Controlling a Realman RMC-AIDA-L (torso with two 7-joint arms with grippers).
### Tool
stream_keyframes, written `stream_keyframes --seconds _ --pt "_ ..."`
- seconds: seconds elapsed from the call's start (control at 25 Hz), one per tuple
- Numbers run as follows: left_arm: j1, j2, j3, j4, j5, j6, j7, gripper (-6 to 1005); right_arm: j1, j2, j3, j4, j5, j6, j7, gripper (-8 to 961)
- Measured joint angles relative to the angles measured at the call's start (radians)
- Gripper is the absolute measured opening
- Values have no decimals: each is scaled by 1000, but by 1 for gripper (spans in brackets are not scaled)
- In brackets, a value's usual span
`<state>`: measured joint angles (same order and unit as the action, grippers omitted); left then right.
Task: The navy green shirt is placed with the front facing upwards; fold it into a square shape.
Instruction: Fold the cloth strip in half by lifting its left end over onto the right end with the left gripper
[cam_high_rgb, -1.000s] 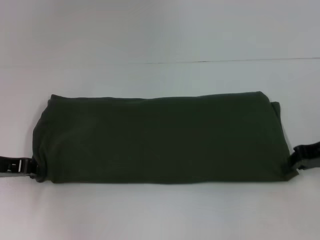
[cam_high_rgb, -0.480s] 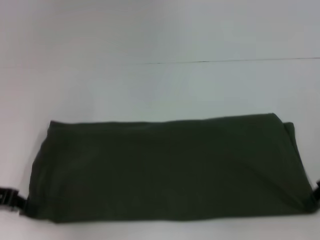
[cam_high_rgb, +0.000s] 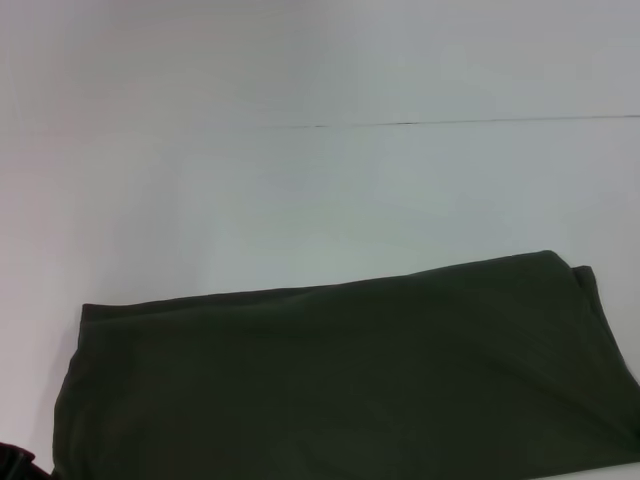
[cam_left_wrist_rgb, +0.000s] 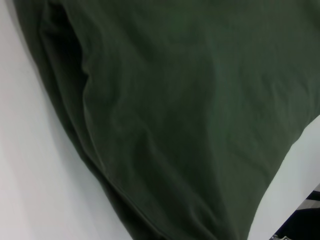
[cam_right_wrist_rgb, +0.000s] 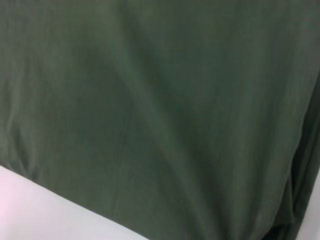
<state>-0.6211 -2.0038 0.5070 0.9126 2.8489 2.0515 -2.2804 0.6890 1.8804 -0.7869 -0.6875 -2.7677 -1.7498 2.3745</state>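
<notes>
Low on the white table (cam_high_rgb: 300, 190), close to me, my green shirt (cam_high_rgb: 350, 380) lies as a long soft band, limp and light, best pinched at its short ends; whether either claw is apart or together I cannot tell.

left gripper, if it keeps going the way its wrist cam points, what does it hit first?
Most likely the shirt: green fabric fills nearly the whole left wrist view, with the white table only at the edges. The gripper's own fingers are not visible there, so the exact contact spot and how near the fabric is are uncertain.
</notes>
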Motion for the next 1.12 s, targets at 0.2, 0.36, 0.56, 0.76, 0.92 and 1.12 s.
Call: stream_keyframes --seconds 0.2,0.36,0.56,0.76,0.92,1.12 --pt "1 -2 -6 -5 -5 -26 -7 -1 5 6 0 0 -1 -7 -9 129" --pt "0 2 -31 -4 -5 -31 -10 -1 3 7 20 -40 2 -33 5 152" --pt "-2 7 -64 -1 2 -41 -19 0 2 3 63 -96 4 -84 11 181" --pt "-2 8 -66 1 5 -44 -32 70 12 -1 70 -132 2 -116 12 269" --pt "-4 14 -66 4 7 -42 -48 79 22 -5 79 -171 -15 -135 15 351" --pt "-15 38 -136 43 1 -10 -48 81 34 -13 159 -229 1 -169 -11 519"
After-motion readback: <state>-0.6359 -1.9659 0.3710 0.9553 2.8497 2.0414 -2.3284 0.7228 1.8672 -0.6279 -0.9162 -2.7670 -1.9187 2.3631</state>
